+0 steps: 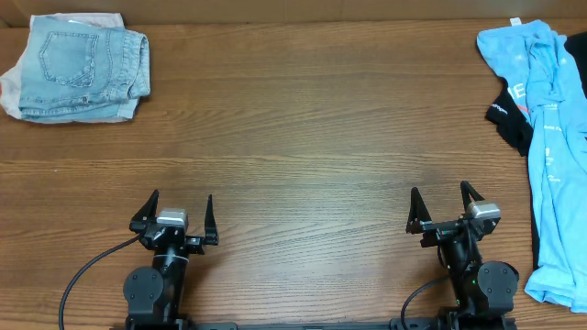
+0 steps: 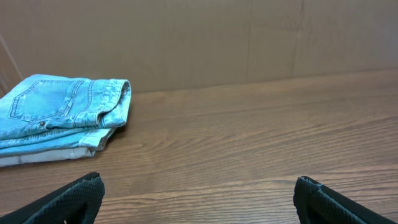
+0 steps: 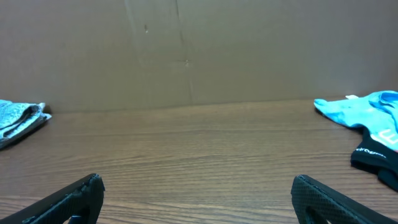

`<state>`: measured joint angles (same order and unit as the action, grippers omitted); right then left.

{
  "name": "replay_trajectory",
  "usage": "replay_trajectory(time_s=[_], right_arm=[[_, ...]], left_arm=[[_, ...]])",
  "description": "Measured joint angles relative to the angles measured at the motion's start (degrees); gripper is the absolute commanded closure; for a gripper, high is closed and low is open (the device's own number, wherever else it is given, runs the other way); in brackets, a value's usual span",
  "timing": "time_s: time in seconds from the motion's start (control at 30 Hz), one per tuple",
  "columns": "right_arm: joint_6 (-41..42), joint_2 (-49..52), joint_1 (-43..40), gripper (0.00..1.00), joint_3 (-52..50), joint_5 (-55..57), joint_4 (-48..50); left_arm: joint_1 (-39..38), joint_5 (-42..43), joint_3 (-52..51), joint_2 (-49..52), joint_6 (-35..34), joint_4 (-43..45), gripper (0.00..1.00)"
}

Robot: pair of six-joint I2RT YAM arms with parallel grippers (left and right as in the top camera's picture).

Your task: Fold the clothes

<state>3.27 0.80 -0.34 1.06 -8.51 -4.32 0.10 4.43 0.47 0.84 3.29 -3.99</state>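
Folded pale-blue denim shorts (image 1: 81, 66) lie at the table's far left corner on top of a pale beige garment (image 1: 11, 92); the left wrist view shows the denim shorts (image 2: 59, 107) far ahead to the left. A sky-blue printed T-shirt (image 1: 554, 137) sprawls unfolded along the right edge over a black garment (image 1: 510, 114); the right wrist view catches the T-shirt (image 3: 364, 112) and the black garment (image 3: 374, 155) at the right. My left gripper (image 1: 177, 209) and right gripper (image 1: 442, 203) rest near the front edge, both open with nothing between the fingers.
A brown cardboard wall (image 2: 199, 37) stands behind the wooden table (image 1: 303, 137). Bare wood lies between the two clothing piles. Black cables (image 1: 87, 275) trail from the grippers at the front.
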Motion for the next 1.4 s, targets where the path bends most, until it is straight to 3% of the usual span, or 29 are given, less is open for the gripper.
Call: replay_trajectory(time_s=[0.27, 0.43, 0.63, 1.4], right_arm=[[-0.1, 0.0, 0.0, 0.0, 0.0, 0.0, 0.0], [-0.1, 0.0, 0.0, 0.0, 0.0, -0.7, 4.9], [-0.1, 0.0, 0.0, 0.0, 0.0, -1.2, 0.3], [-0.1, -0.1, 0.0, 0.0, 0.0, -1.2, 0.2]], left_arm=[[0.0, 0.0, 0.0, 0.0, 0.0, 0.0, 0.0], [0.0, 0.0, 0.0, 0.0, 0.0, 0.0, 0.0], [0.0, 0.0, 0.0, 0.0, 0.0, 0.0, 0.0], [0.0, 0.0, 0.0, 0.0, 0.0, 0.0, 0.0]])
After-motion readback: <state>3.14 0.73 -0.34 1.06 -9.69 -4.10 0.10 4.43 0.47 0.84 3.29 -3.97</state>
